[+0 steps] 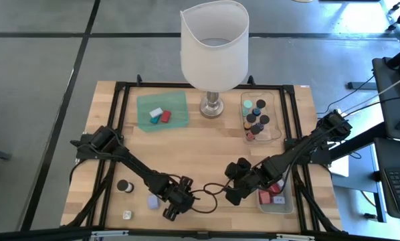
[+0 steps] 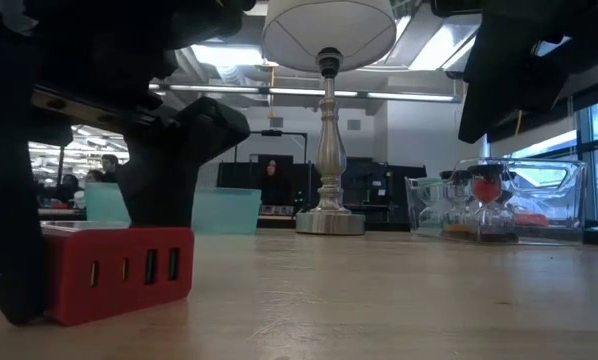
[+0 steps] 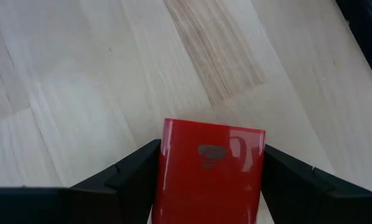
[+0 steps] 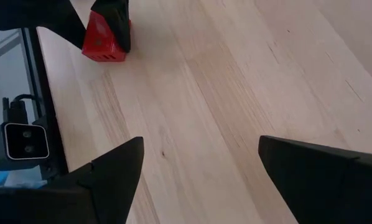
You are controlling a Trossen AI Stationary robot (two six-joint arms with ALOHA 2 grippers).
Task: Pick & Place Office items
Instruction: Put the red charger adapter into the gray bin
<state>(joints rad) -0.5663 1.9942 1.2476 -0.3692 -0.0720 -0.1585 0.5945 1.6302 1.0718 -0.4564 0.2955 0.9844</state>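
1. High view: your left gripper [image 1: 172, 209] sits bottom centre of the frame; right gripper [image 1: 235, 182] waits right of it, fingers apart, nothing between them.
2. Low view: red block [image 2: 117, 272] lower left, resting on the table [image 2: 399, 300].
3. Left wrist view: both fingers [image 3: 136, 180] are up against the block's sides; looks clamped.

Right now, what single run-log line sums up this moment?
left gripper: fingers touching both sides of red block on table | right gripper: open, empty, over bare wood | red block not lifted
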